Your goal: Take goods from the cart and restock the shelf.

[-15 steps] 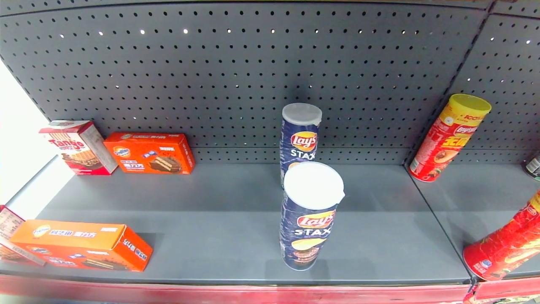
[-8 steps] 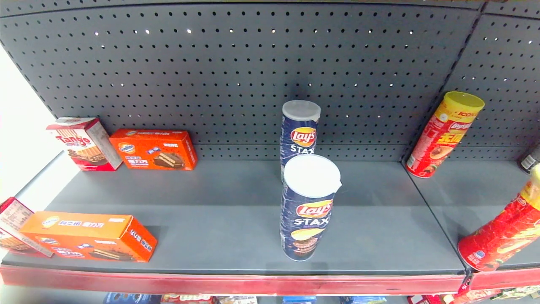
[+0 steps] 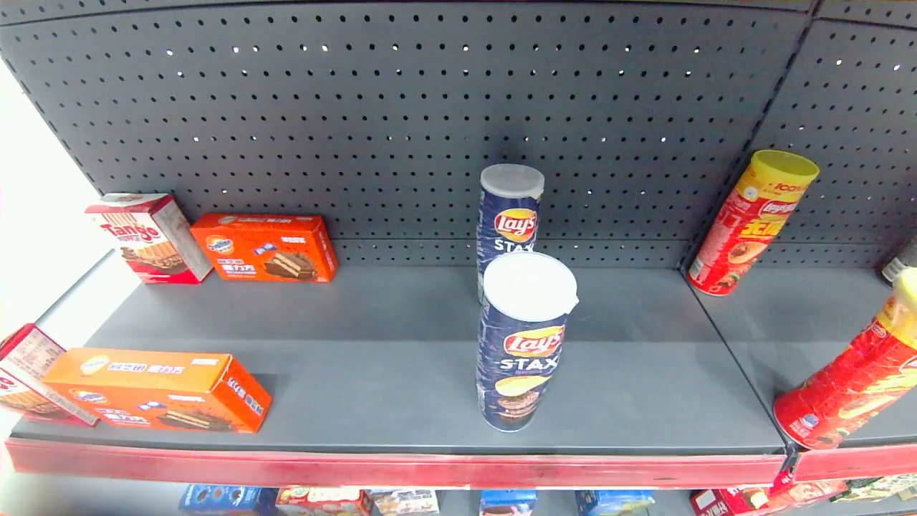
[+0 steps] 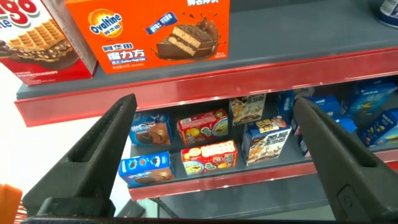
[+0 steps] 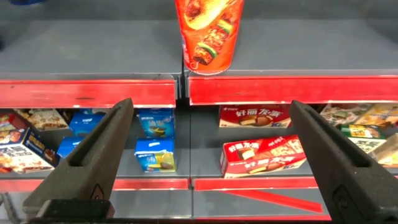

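Note:
The grey shelf (image 3: 401, 387) holds two dark blue chip cans standing upright, one at the front (image 3: 523, 344) and one behind it (image 3: 510, 215) by the pegboard. My left gripper (image 4: 214, 102) is open with nothing between its fingers. It faces the shelf's red front edge (image 4: 205, 90) just below an orange wafer box (image 4: 149, 31). My right gripper (image 5: 211, 104) is also open with nothing in it, and faces the red edge below a red chip can (image 5: 208, 34).
Orange boxes (image 3: 154, 390) (image 3: 263, 247) and a red-white box (image 3: 147, 236) lie at the shelf's left. Red chip cans (image 3: 752, 222) (image 3: 845, 380) stand on the right-hand bay. A lower shelf (image 4: 249, 180) carries several small snack boxes. Open room lies between the boxes and the blue cans.
The whole head picture has shifted, so the camera has moved; the lower shelf now shows along the bottom. The goods on the shelf have kept their places.

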Robot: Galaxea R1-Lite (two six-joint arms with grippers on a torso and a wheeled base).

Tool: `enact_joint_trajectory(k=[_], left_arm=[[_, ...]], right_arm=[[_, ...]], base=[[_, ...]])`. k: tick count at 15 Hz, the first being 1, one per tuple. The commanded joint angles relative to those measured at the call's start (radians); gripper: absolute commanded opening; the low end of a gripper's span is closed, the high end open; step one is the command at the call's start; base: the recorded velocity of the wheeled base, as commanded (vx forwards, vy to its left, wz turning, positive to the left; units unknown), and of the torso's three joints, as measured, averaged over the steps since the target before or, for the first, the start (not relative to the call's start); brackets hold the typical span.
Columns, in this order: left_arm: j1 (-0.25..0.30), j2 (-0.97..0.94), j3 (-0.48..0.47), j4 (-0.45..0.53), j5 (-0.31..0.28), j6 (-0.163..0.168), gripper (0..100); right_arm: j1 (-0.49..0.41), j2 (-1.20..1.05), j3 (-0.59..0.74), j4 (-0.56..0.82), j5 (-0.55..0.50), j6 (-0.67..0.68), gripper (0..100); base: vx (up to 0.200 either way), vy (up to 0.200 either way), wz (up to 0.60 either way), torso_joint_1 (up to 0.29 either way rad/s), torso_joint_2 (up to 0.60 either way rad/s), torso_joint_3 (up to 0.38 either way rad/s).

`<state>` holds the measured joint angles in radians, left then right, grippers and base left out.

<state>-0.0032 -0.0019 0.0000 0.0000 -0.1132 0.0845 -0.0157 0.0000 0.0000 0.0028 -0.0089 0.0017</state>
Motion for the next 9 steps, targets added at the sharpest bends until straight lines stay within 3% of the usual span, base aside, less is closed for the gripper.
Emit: enact_joint_trajectory(k=[1,9], left_arm=[[0.0,0.002,0.0,0.0,0.0,0.0,100],[0.002,0.002,0.0,0.0,0.001,-0.002,100]], right_arm=[[0.0,0.0,0.0,-0.001,0.0,0.0,100],[0.0,0.0,0.0,0.0,0.0,0.0,100]], base=[[0.0,0.0,0.0,0.0,0.0,0.0],[0.0,0.0,0.0,0.0,0.0,0.0]])
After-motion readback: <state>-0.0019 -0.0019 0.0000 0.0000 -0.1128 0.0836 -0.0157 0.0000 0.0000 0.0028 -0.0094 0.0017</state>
